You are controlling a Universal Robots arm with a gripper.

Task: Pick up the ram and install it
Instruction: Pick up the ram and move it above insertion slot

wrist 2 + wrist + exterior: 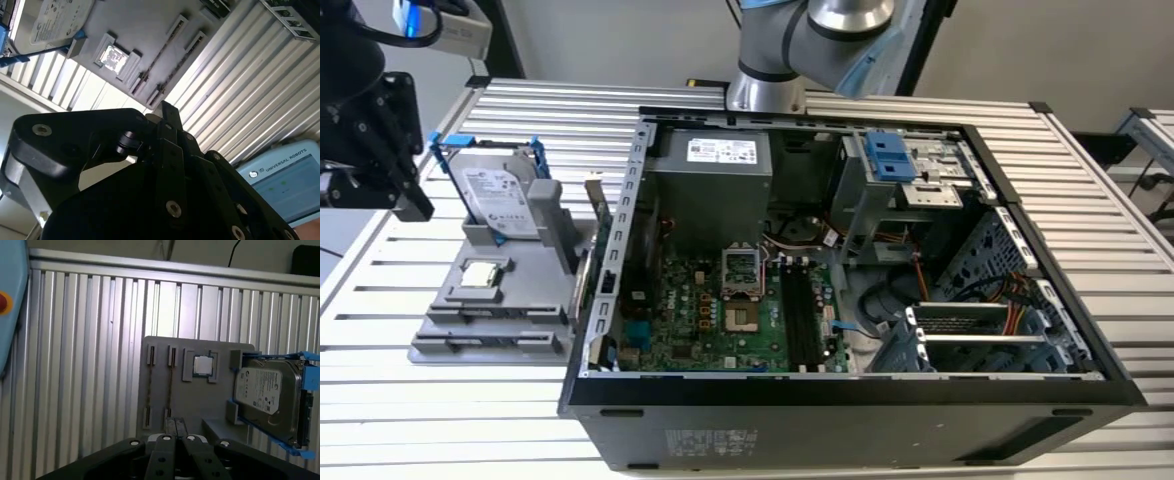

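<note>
My gripper (408, 203) hangs high over the table at the exterior view's left, away from the open computer case (854, 395). In the first wrist view its fingers (170, 427) meet with nothing between them; the gripper (167, 114) also looks shut in the second wrist view. Below it lies a grey fixture (197, 400) with two narrow holder slots (149, 385). A thin dark strip (594, 240) stands on edge between the fixture and the case wall; it looks like an expansion card, seen edge-on. Long black slots (798, 315) sit on the green motherboard (700, 320).
On the fixture (467, 335) sit a silver-topped hard drive in a blue frame (491, 195) and a square processor chip (480, 272). Both also show in the first wrist view: hard drive (265, 395), chip (202, 365). The arm's base (767, 90) stands behind the case. A screen (285, 185) lies at the table's edge.
</note>
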